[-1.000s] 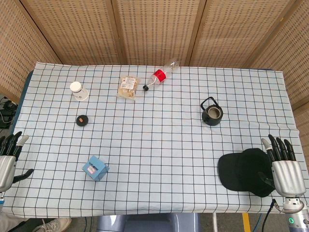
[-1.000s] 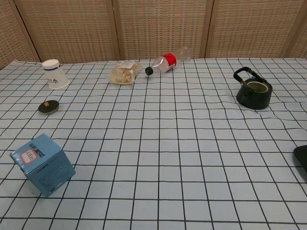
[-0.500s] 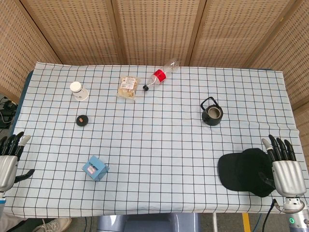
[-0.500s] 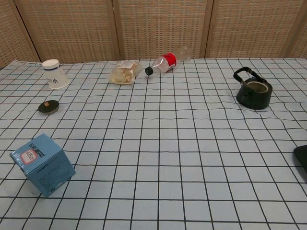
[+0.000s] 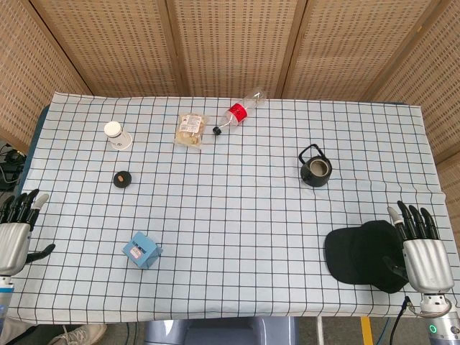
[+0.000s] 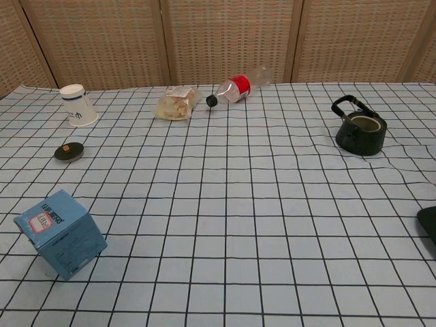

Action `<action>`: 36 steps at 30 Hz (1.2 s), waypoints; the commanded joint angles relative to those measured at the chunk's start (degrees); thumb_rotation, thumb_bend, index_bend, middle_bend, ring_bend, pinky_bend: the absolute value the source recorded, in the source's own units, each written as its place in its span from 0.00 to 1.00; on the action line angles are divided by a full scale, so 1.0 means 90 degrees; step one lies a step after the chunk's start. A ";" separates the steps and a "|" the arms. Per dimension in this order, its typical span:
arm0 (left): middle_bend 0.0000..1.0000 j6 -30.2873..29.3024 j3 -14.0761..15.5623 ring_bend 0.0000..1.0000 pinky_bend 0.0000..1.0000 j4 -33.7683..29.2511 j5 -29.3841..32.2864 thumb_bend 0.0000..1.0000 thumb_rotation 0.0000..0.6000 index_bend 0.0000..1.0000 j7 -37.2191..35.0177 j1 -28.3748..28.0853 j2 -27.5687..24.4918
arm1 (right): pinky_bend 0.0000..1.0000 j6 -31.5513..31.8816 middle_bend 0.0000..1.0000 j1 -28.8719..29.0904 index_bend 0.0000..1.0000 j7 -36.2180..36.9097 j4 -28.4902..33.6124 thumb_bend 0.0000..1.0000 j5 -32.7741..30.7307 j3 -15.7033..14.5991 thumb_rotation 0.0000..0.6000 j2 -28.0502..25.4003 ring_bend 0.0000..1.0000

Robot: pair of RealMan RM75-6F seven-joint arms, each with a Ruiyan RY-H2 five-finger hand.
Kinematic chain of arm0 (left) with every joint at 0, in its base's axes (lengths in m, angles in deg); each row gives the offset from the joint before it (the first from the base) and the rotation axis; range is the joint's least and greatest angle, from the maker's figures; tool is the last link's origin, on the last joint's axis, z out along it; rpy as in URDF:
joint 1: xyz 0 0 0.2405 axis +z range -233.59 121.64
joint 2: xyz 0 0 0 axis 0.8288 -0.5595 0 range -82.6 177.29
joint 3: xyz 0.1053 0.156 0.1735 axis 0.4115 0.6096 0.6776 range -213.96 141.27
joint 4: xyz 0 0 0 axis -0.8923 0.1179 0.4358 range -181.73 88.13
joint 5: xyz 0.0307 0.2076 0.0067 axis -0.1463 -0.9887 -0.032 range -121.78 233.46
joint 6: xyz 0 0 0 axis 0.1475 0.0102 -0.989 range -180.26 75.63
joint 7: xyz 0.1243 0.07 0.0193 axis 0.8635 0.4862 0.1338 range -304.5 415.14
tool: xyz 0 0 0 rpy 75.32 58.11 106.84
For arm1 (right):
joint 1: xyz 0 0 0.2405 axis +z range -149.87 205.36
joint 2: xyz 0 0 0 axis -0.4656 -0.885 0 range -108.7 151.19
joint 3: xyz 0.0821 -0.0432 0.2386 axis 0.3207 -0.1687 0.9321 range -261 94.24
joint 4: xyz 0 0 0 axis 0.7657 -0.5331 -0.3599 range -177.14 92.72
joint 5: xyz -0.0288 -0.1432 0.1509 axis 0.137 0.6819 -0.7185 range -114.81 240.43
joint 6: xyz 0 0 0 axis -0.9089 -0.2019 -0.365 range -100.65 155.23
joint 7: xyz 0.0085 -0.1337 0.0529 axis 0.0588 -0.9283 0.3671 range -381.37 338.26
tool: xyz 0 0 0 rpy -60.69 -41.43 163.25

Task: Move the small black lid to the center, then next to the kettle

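The small black lid with a brown knob lies flat on the left part of the checked tablecloth, also seen in the chest view. The dark kettle stands lidless at the right, upright. My left hand hovers at the table's left edge, fingers spread, holding nothing, well below and left of the lid. My right hand is at the front right corner beside a black cap, fingers apart and empty. Neither hand shows in the chest view.
A blue box sits in front of the lid. A white cup, a snack bag and a lying bottle line the far side. The black cap lies at the front right.
My left hand has drifted slightly right and forward along the table's edge. The right hand has hardly moved. The objects have not moved.
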 commanded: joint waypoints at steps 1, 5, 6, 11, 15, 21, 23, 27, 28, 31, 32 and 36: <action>0.00 0.0386 -0.0212 0.00 0.00 -0.0011 0.0290 0.14 1.00 0.21 0.0169 -0.0289 -0.0009 | 0.00 0.0016 0.00 -0.0005 0.00 -0.0141 -0.0058 0.17 -0.0053 0.0038 1.00 0.0006 0.00; 0.00 0.1014 -0.0532 0.00 0.00 0.0000 0.0781 0.14 1.00 0.27 0.0324 -0.0741 -0.0045 | 0.00 0.0013 0.00 0.0003 0.00 -0.0349 -0.0093 0.17 -0.0140 0.0094 1.00 0.0047 0.00; 0.00 0.1222 -0.0634 0.00 0.00 0.0053 0.0960 0.14 1.00 0.27 0.0391 -0.0895 -0.0029 | 0.00 -0.0005 0.00 0.0008 0.01 -0.0349 -0.0089 0.17 -0.0168 0.0104 1.00 0.0051 0.00; 0.00 0.2660 -0.0970 0.00 0.00 0.0928 0.2073 0.14 1.00 0.31 0.1138 -0.1934 0.0415 | 0.00 -0.0143 0.00 0.0065 0.02 -0.0279 -0.0254 0.17 -0.0393 0.0209 1.00 0.0072 0.00; 0.00 0.3072 -0.0981 0.00 0.00 0.1395 0.2441 0.17 1.00 0.32 0.1475 -0.2315 0.0681 | 0.00 -0.0181 0.00 0.0072 0.02 -0.0240 -0.0315 0.17 -0.0497 0.0249 1.00 0.0080 0.00; 0.00 0.3752 -0.0947 0.00 0.00 0.2227 0.2834 0.20 1.00 0.28 0.1739 -0.2911 0.1124 | 0.00 -0.0200 0.00 0.0044 0.02 -0.0205 -0.0429 0.17 -0.0622 0.0268 1.00 0.0087 0.00; 0.00 0.3890 -0.0928 0.00 0.00 0.2417 0.2922 0.20 1.00 0.26 0.1777 -0.3031 0.1229 | 0.00 -0.0195 0.00 0.0032 0.02 -0.0191 -0.0441 0.17 -0.0638 0.0266 1.00 0.0081 0.00; 0.00 0.4236 -0.0867 0.00 0.00 0.2885 0.3121 0.20 1.00 0.20 0.1850 -0.3333 0.1545 | 0.00 -0.0157 0.00 -0.0014 0.02 -0.0149 -0.0464 0.17 -0.0681 0.0266 1.00 0.0052 0.00; 0.00 0.4290 -0.0859 0.00 0.00 0.2963 0.3161 0.20 1.00 0.20 0.1842 -0.3382 0.1602 | 0.00 -0.0151 0.00 -0.0021 0.02 -0.0137 -0.0466 0.17 -0.0688 0.0266 1.00 0.0047 0.00; 0.00 0.4460 -0.0828 0.00 0.00 0.3147 0.3266 0.20 1.00 0.19 0.1824 -0.3517 0.1754 | 0.00 -0.0129 0.00 -0.0046 0.03 -0.0104 -0.0473 0.17 -0.0709 0.0269 1.00 0.0028 0.00; 0.00 0.4494 -0.0818 0.00 0.00 0.3195 0.3288 0.20 1.00 0.20 0.1827 -0.3551 0.1795 | 0.00 -0.0122 0.00 -0.0052 0.03 -0.0096 -0.0473 0.17 -0.0713 0.0270 1.00 0.0023 0.00; 0.00 0.4650 -0.0777 0.00 0.00 0.3640 0.3459 0.22 1.00 0.22 0.1902 -0.3797 0.2194 | 0.00 -0.0057 0.00 -0.0099 0.03 -0.0019 -0.0468 0.17 -0.0721 0.0276 1.00 -0.0023 0.00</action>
